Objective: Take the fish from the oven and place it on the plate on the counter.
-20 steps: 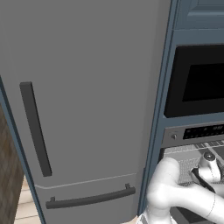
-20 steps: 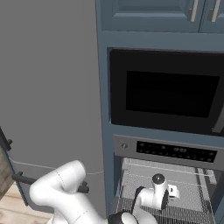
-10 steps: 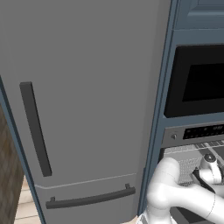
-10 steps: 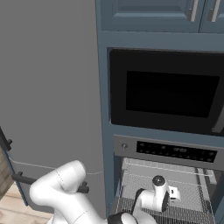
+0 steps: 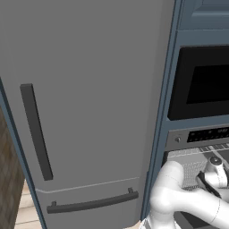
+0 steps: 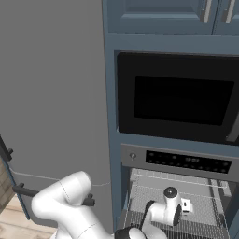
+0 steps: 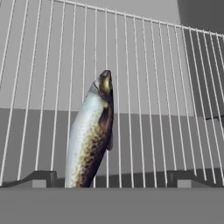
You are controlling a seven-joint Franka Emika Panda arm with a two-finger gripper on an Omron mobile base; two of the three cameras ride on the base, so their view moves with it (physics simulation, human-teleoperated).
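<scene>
The slim silvery-grey fish (image 7: pixel 91 136) lies on the white wire rack (image 7: pixel 153 87) inside the steel-grey oven (image 6: pixel 179 161), unmoved over the last second; the dark two-finger gripper (image 7: pixel 111 180) hovers just above it with jaws spread wide, holding nothing, so the grasp is yet to come.

Wire rack (image 7: pixel 166 87) inside the oven (image 6: pixel 186 161), fish (image 7: pixel 89 135) lying directly on its bars
</scene>
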